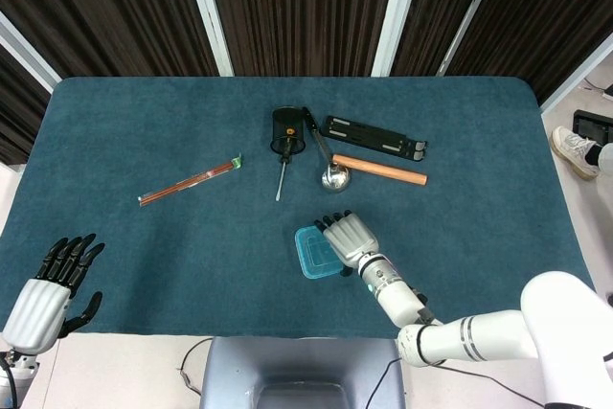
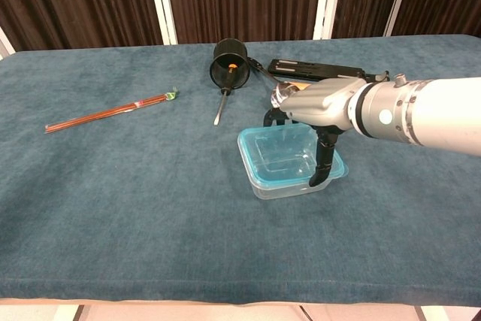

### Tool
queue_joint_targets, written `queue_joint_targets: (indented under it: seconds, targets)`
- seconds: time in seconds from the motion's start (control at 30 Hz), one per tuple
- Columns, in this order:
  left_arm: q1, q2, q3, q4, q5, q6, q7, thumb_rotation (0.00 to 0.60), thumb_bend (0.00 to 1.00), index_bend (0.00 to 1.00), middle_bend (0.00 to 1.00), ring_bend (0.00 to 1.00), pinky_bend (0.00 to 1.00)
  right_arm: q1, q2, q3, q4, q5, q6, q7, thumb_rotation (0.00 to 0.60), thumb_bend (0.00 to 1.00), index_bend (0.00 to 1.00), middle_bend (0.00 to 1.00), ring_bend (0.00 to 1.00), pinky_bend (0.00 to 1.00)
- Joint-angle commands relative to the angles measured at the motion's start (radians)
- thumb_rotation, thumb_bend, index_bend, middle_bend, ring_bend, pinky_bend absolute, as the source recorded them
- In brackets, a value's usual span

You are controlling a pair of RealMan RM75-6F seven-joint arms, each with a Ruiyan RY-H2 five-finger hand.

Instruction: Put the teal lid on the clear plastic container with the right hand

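- Resting on the teal lid (image 2: 259, 143), the right hand (image 2: 312, 103) lies over it, fingers (image 2: 325, 163) at its far edge, thumb down at its near edge.
- Lid sits atop the clear plastic container (image 2: 291, 188), a rounded rectangle on the napped blue table (image 2: 150, 208).
- Left hand (image 1: 50, 286) hangs spread, holding nothing.
- No writing is legible.

Bare table (image 2: 150, 186) lies left of the container (image 2: 289, 167); a ladle (image 1: 332, 175) and black cup (image 2: 229, 62) crowd behind it.
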Motion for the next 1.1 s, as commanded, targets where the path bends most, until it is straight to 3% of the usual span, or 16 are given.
queue_joint_targets:
  seconds: [0.03, 0.27, 0.67, 0.9, 1.1]
  targets:
    - [0.0, 0.001, 0.001, 0.0, 0.001, 0.0, -0.001, 0.6, 0.44, 0.0, 0.0, 0.0, 0.02, 0.0, 0.001, 0.001, -0.002, 0.001, 0.001, 0.001, 0.6, 0.24, 0.57, 0.44, 0.39, 0.43]
    - [-0.001, 0.001, 0.001, 0.001, 0.004, 0.0, -0.003, 0.6, 0.44, 0.0, 0.0, 0.0, 0.02, 0.0, 0.016, 0.003, -0.015, -0.008, -0.002, 0.013, 0.6, 0.24, 0.4, 0.32, 0.29, 0.35]
    - [0.0, 0.004, 0.001, 0.005, 0.006, 0.007, -0.016, 0.6, 0.44, 0.0, 0.0, 0.0, 0.02, 0.004, 0.01, -0.004, -0.014, -0.01, 0.013, 0.003, 0.6, 0.24, 0.26, 0.22, 0.22, 0.33]
    - [0.003, 0.005, 0.001, 0.006, 0.007, 0.013, -0.022, 0.6, 0.44, 0.0, 0.0, 0.0, 0.02, 0.006, 0.01, -0.001, -0.025, 0.006, 0.032, -0.009, 0.6, 0.23, 0.06, 0.09, 0.09, 0.22]
    - [0.004, 0.005, 0.002, 0.007, 0.009, 0.016, -0.022, 0.6, 0.44, 0.0, 0.0, 0.0, 0.02, 0.004, 0.016, 0.002, -0.034, 0.007, 0.042, -0.008, 0.6, 0.21, 0.0, 0.06, 0.06, 0.18]
